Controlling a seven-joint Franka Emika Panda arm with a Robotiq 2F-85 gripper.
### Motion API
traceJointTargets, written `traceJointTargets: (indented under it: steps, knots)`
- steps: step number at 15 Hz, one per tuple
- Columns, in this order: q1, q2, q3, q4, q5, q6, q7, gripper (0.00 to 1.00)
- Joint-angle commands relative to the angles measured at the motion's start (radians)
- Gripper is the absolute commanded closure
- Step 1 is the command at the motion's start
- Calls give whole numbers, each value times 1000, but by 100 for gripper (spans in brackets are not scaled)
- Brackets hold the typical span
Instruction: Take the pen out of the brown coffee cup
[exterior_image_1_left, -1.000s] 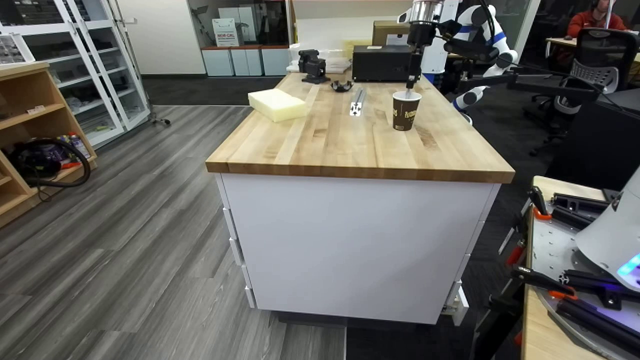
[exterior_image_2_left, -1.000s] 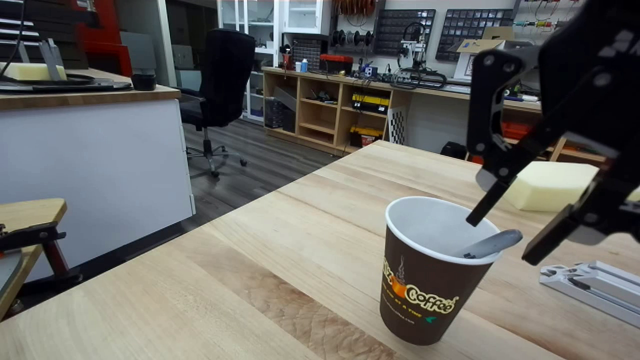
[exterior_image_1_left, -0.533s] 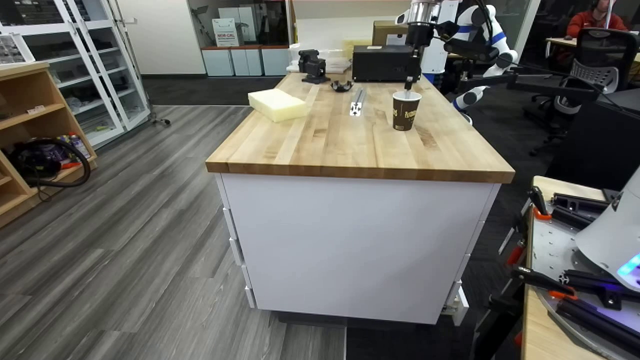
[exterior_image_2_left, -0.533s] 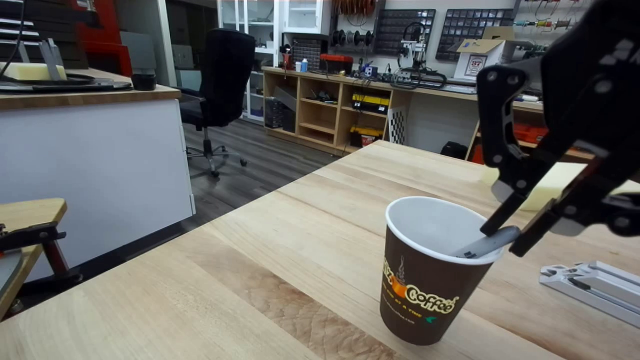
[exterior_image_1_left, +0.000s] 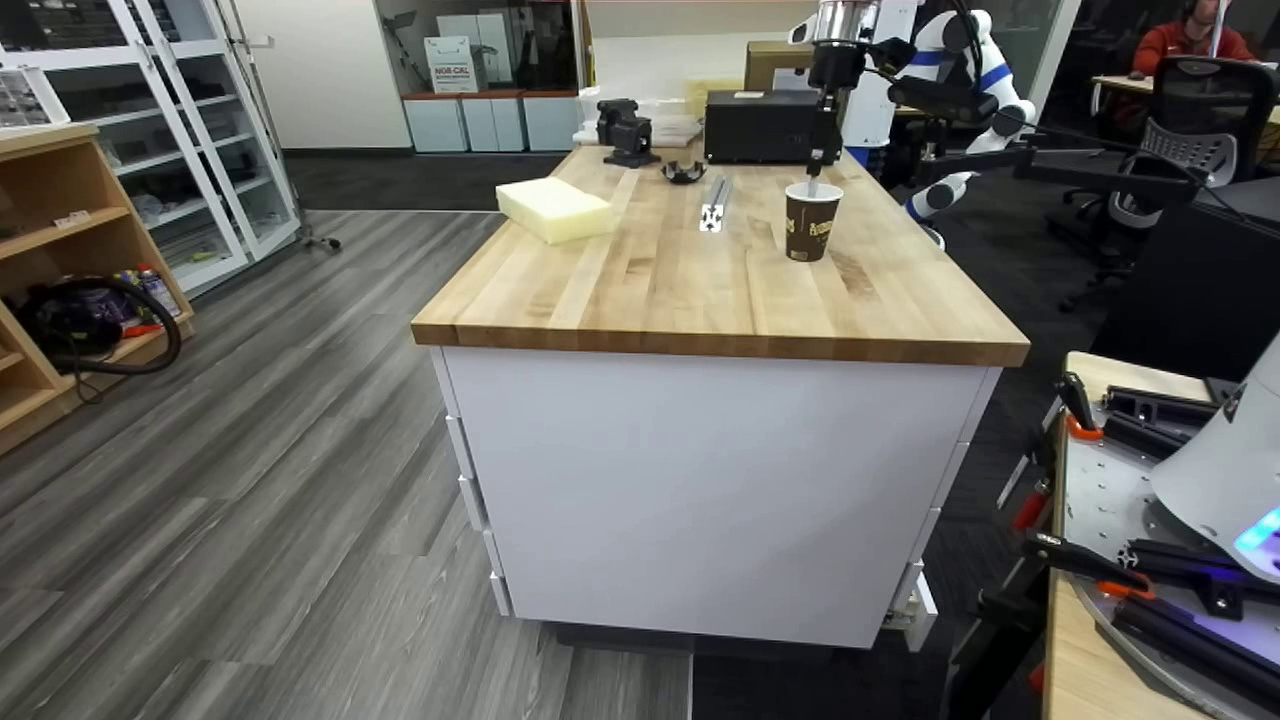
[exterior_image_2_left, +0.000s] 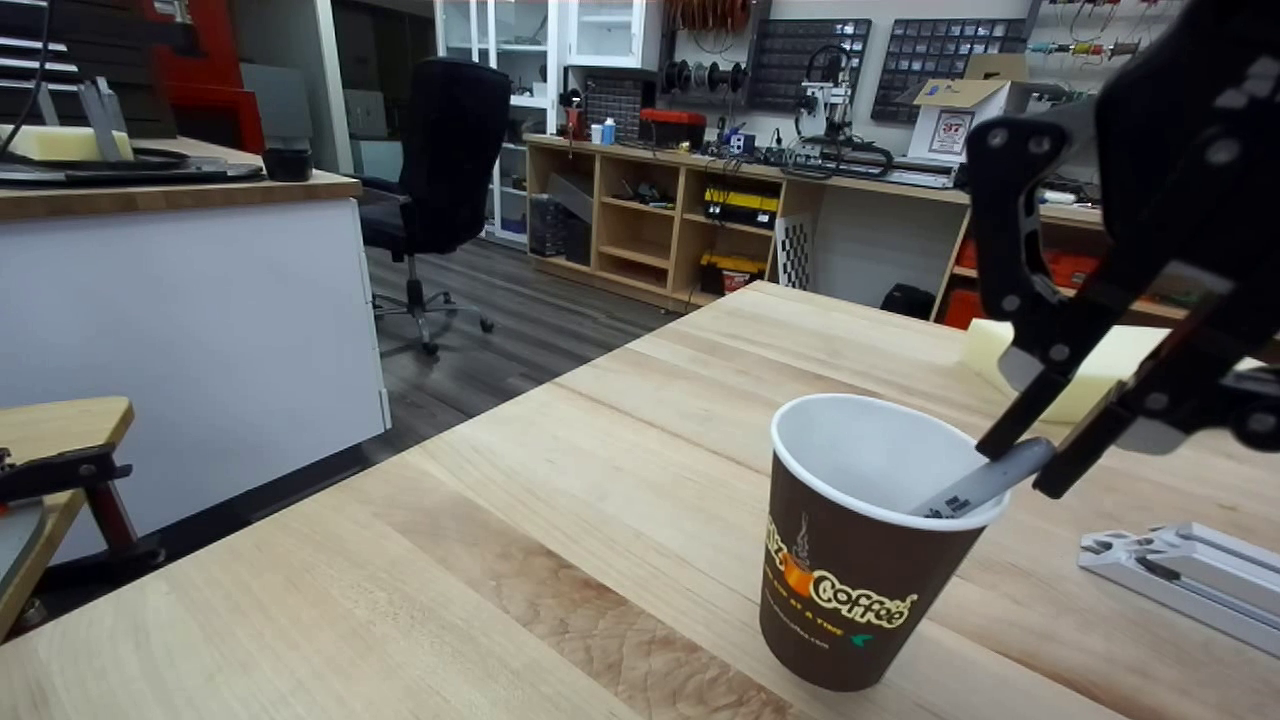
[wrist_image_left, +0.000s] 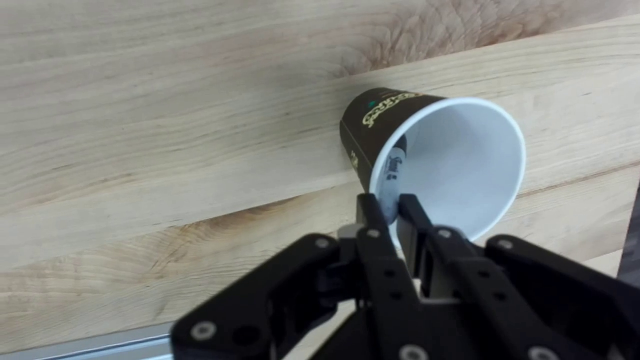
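Observation:
The brown coffee cup (exterior_image_2_left: 850, 590) with a white rim stands upright on the wooden table. It shows in both exterior views (exterior_image_1_left: 810, 228) and in the wrist view (wrist_image_left: 367, 122). The pen (exterior_image_2_left: 965, 490) is a grey marker with dark lettering. It leans inside the cup against the wall, its upper end just above the rim. In the wrist view the pen (wrist_image_left: 392, 172) runs down along the inner wall to a dark lower end. My gripper (exterior_image_2_left: 1022, 465) is shut on the pen's upper end, at the cup's rim, with one finger on each side (wrist_image_left: 388, 204).
A silver metal rail (exterior_image_2_left: 1185, 575) lies on the table (exterior_image_1_left: 700, 300) near the cup. A pale yellow foam block (exterior_image_1_left: 555, 210) is near the table's side edge. A black box (exterior_image_1_left: 760, 127), a black vise (exterior_image_1_left: 625, 135) and a small black part (exterior_image_1_left: 684, 173) are farther back.
The gripper's fingers have closed around the pen's end. The gripper has then moved slightly sideways, and the pen has shifted a little with more lettering showing. The cup has stayed in place.

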Motion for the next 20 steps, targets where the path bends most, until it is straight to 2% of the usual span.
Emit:
traceJointTargets:
  steps: [1,20]
  knots:
    - [-6,13,11,21,-33,4,39,93]
    - [23,-46,16,-2,-159,-1,115,93]
